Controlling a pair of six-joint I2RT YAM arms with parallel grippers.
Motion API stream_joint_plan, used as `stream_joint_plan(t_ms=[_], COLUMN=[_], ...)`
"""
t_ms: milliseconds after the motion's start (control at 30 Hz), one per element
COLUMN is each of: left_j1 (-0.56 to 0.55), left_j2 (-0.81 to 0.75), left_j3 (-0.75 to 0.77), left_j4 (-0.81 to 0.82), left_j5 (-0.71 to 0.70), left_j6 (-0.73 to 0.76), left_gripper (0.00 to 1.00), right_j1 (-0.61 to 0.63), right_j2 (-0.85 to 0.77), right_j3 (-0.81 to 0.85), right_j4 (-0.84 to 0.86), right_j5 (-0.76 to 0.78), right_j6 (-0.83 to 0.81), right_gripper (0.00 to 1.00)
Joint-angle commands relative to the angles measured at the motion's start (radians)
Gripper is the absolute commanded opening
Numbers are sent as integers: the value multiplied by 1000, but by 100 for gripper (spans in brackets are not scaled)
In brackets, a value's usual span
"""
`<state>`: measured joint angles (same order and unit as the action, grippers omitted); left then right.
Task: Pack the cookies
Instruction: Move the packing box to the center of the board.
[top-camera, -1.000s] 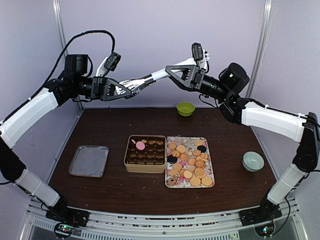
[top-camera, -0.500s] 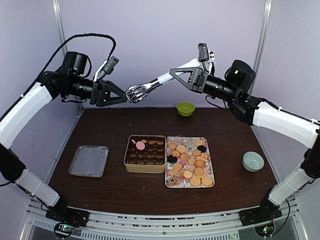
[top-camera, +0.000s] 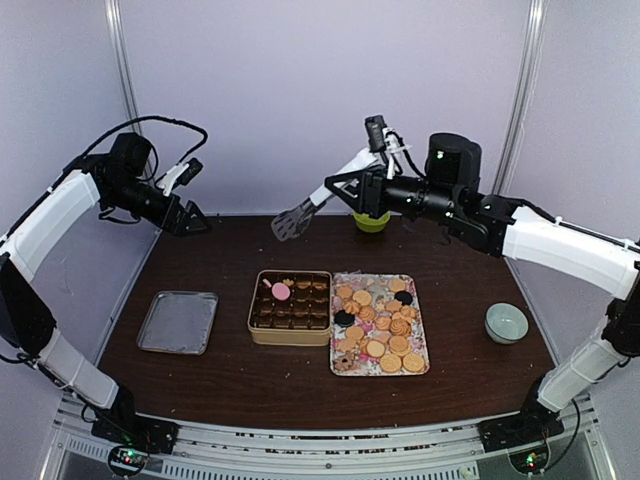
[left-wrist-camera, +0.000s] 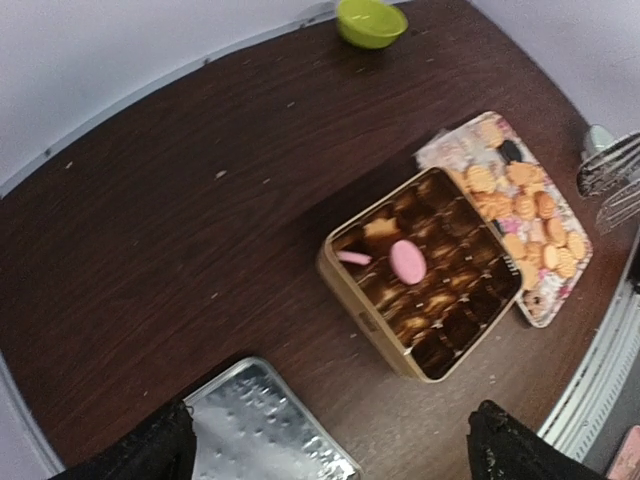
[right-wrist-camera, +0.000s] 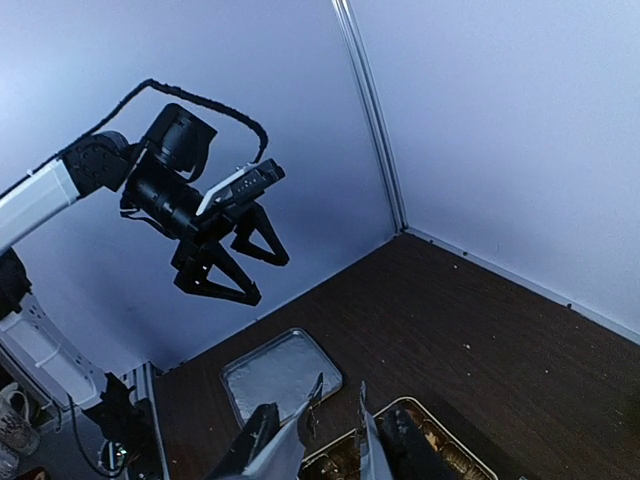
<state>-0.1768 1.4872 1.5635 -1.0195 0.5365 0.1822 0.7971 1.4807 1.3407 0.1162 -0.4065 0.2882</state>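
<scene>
Cookies (top-camera: 378, 325), golden, pink and black rounds, lie heaped on the flowered tray (top-camera: 421, 292) beside the gold compartmented tin (top-camera: 252, 318), one pink inside. Silver metal tongs (top-camera: 290, 222) have changed hands: right gripper (top-camera: 338, 188) clamps them now, left gripper (right-wrist-camera: 262, 278) has backed off, spread wide, empty. Picking can begin.

The top view looks down from behind the arms over the whole table (top-camera: 200, 260). The left wrist view looks from high up at the tin (left-wrist-camera: 362, 316), which the right wrist view, facing the left gripper (right-wrist-camera: 270, 280) past its tongs (right-wrist-camera: 285, 455), probably catches at its bottom edge.
</scene>
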Motion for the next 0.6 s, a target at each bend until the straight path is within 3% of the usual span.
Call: stream_joint_plan(t_ms=[0, 233, 567], left_j1=[90, 191, 204], left_j2=[2, -23, -44], left_j3=[-59, -135, -192], left_j4=[-22, -4, 33], left_j5=[-174, -179, -252], left_j6=[62, 66, 66], left_gripper=[98, 98, 98], right_j1=[86, 197, 307], right_j2=[112, 262, 369], right_j3=[85, 196, 251], right_j4=[-72, -84, -88], right_j5=[188, 414, 626], right_j6=[-129, -215, -301], right_gripper=[33, 33, 36])
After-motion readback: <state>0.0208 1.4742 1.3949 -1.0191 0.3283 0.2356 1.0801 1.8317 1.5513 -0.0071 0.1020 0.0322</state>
